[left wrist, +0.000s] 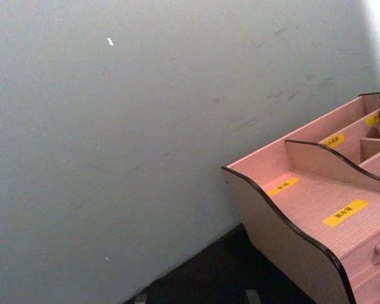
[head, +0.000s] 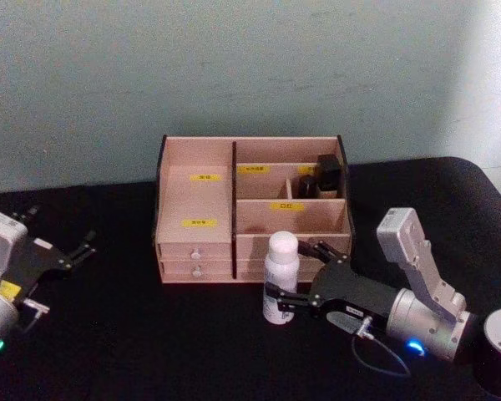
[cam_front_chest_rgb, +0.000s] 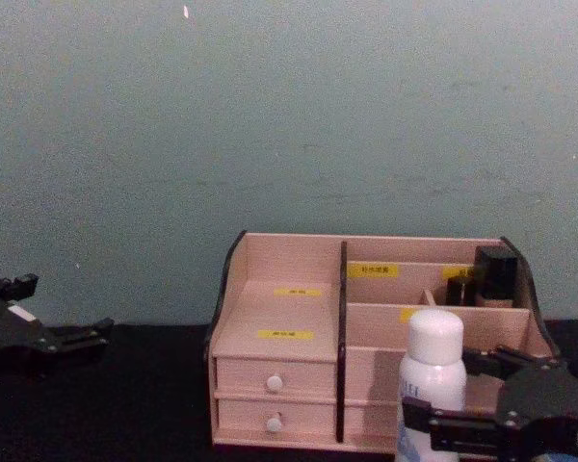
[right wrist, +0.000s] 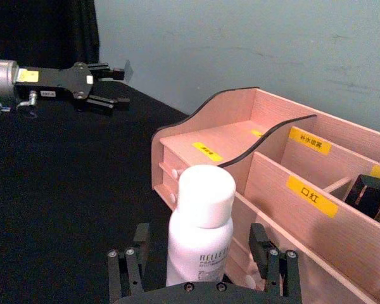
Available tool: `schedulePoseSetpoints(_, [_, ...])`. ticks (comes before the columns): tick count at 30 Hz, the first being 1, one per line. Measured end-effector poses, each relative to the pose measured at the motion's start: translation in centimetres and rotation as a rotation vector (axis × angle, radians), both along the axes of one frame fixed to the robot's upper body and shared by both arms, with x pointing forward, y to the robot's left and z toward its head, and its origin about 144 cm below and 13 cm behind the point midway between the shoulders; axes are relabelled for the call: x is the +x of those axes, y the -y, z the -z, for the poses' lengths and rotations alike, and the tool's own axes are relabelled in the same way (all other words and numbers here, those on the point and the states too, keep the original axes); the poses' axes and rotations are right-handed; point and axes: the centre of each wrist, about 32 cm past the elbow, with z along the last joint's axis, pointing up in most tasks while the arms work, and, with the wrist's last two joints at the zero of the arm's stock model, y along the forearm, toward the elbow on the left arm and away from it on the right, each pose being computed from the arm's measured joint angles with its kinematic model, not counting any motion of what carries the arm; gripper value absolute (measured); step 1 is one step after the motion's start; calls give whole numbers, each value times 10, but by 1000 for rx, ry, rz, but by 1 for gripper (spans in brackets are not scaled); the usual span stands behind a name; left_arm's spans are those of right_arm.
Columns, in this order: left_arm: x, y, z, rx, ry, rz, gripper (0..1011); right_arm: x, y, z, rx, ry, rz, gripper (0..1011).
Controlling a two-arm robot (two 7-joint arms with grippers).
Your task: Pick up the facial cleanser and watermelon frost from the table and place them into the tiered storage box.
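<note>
The facial cleanser (head: pixel 280 271), a tall white bottle with a rounded cap, stands upright on the black table just in front of the tiered storage box (head: pixel 196 200), by its right drawers. My right gripper (head: pixel 290 271) is open, one finger on each side of the bottle (right wrist: pixel 199 234), with a gap at both fingers (right wrist: pixel 273 256). From the chest view the bottle (cam_front_chest_rgb: pixel 433 371) hides part of the box front (cam_front_chest_rgb: pixel 289 327). My left gripper (head: pixel 82 249) hovers open at the far left of the table, well away from the box. The watermelon frost is out of view.
Small black bottles (head: pixel 326 171) stand in the box's rear right compartment. The box's wide left shelf (left wrist: pixel 316 209) with yellow labels holds nothing. A pale wall rises close behind the box. Bare black tabletop (head: pixel 150 342) lies between the two arms.
</note>
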Motion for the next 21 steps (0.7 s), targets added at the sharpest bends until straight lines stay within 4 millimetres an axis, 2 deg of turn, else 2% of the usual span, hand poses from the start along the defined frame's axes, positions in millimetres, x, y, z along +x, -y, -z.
schedulePoseSetpoints(21, [0,0,0,0,0,0,1001,12,-11,6,13,-46,13,1002])
